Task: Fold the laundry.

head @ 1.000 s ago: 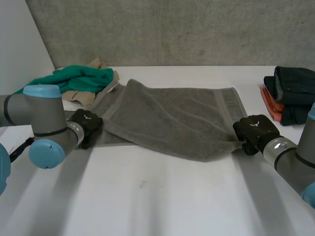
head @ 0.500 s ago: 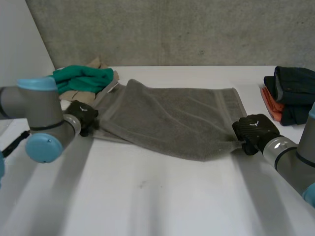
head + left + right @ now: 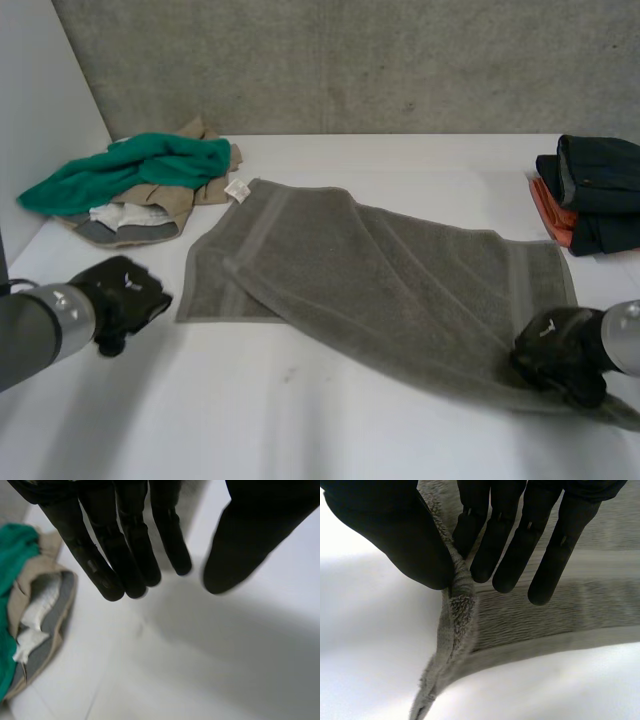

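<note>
Lying creased — grey towel (image 3: 400,275), edge pinched by right hand (image 3: 560,352).

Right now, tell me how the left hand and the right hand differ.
The left hand is open, fingers straight, holding nothing; the right hand pinches the edge of the towel between thumb and fingers. The left hand is over bare table, apart from the towel; the right hand is on the towel by a near corner. Both are black and low at the table's near side.
</note>
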